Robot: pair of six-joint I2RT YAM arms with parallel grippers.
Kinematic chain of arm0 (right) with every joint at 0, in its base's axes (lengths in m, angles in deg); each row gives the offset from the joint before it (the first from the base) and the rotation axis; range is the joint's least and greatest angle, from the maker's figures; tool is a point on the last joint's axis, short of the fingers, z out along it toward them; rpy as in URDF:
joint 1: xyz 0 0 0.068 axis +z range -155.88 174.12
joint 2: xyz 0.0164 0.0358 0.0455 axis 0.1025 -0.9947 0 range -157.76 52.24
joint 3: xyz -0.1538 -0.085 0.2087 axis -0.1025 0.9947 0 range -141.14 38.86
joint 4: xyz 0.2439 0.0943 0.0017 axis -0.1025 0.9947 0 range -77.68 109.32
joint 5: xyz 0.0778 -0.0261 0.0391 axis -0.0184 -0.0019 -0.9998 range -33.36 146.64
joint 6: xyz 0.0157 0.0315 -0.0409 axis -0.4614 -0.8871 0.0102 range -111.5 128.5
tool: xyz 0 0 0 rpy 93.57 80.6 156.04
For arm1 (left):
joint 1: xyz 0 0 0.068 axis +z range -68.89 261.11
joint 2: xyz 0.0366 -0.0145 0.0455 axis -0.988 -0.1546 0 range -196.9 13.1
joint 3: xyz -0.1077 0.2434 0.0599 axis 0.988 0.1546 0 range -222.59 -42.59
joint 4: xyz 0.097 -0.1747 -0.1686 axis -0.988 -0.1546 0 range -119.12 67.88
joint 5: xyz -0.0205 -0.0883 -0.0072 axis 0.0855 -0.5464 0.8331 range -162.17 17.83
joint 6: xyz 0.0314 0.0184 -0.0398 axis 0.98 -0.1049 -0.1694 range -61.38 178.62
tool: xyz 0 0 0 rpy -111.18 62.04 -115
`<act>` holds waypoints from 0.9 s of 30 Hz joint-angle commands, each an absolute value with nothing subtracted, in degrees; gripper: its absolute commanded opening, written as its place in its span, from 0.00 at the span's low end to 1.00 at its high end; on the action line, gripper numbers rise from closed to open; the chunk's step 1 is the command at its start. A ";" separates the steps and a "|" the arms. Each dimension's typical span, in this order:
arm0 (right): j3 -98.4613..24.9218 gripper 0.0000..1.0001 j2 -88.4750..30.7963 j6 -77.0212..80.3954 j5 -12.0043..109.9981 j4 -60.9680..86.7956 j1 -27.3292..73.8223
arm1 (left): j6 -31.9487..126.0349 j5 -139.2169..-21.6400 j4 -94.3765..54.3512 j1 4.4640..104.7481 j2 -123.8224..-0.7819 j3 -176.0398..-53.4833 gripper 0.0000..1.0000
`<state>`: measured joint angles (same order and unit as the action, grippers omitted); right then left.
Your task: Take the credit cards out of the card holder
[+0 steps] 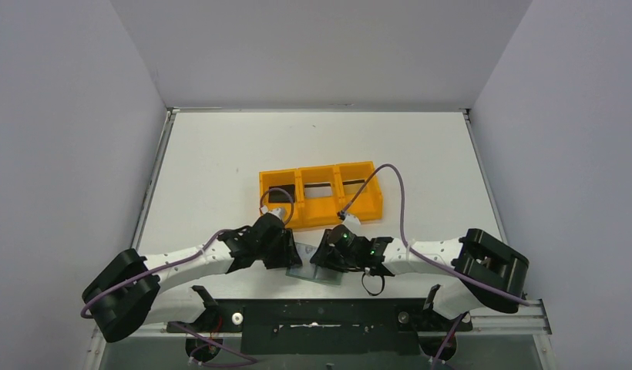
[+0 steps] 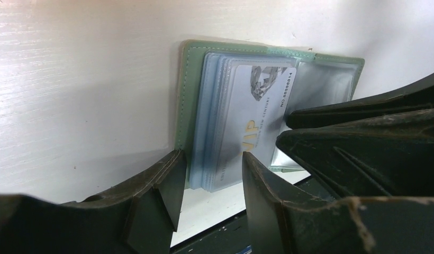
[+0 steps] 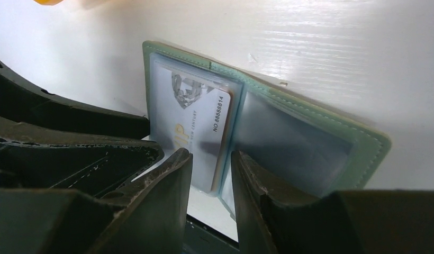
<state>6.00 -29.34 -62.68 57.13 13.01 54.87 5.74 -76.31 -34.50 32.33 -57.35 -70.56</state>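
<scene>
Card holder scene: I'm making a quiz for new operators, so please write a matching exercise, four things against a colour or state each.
Things:
1. card holder
2. VIP card
3. tray
4. left gripper

Colour or state:
a. orange
b. silvery, tucked inside the holder
c. grey-green, lying open
d. jaws apart

Pairs: 1-c, 2-b, 3-a, 4-d

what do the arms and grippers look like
The left arm and right arm have white links, bulky black joint housings and a purple cable each. The left gripper and right gripper are black, with scuffed wedge-shaped fingers. Green lights glow near the right wrist.
</scene>
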 commanded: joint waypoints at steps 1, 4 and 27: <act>5.86 0.35 -31.32 -63.45 56.65 8.62 55.04 | 4.21 -77.67 -32.19 31.76 -55.93 -69.31 0.42; 4.79 0.34 -31.99 -63.20 56.51 9.32 54.47 | 3.88 -77.85 -32.05 31.79 -55.65 -69.04 0.42; 1.95 0.11 -33.01 -53.08 46.73 6.82 48.83 | -0.30 -75.87 -32.10 28.19 -52.43 -68.39 0.19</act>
<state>4.14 -32.79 -55.33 49.30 10.60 49.10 1.76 -77.03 -34.00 29.51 -54.58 -67.94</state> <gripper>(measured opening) 0.141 0.192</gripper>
